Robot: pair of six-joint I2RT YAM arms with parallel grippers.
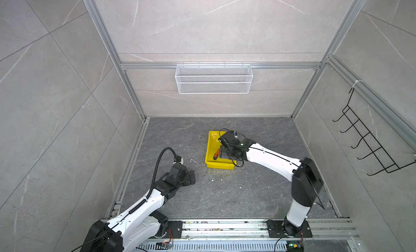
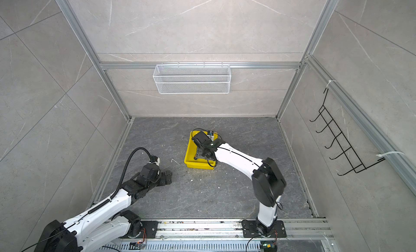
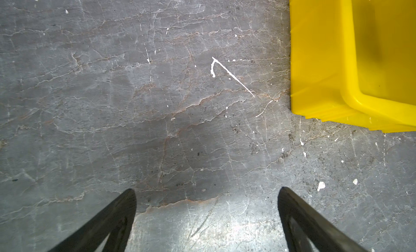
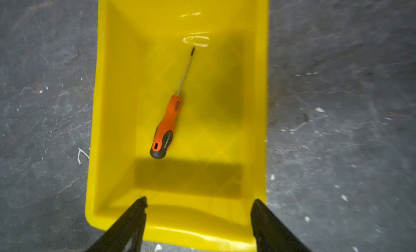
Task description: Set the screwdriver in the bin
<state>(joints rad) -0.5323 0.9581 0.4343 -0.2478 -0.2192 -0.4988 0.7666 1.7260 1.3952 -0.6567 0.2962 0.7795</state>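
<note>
The screwdriver (image 4: 167, 124), orange-handled with a black butt and thin shaft, lies flat on the floor of the yellow bin (image 4: 94, 127), free of any grip. In a top view its handle (image 1: 216, 154) shows by the bin's left wall (image 1: 219, 165). My right gripper (image 4: 199, 200) hovers over the bin's near end, open, with nothing between its fingers. My left gripper (image 3: 207, 189) is open and empty above the grey floor, left of the bin (image 3: 319, 59). In both top views it rests low, apart from the bin (image 2: 198, 165).
A white wire mesh basket (image 1: 213, 79) hangs on the back wall. A black wire hook rack (image 1: 369, 145) is fixed to the right wall. Walls enclose the grey floor on three sides, and an aluminium rail (image 1: 225, 226) carrying both arm bases runs along the front.
</note>
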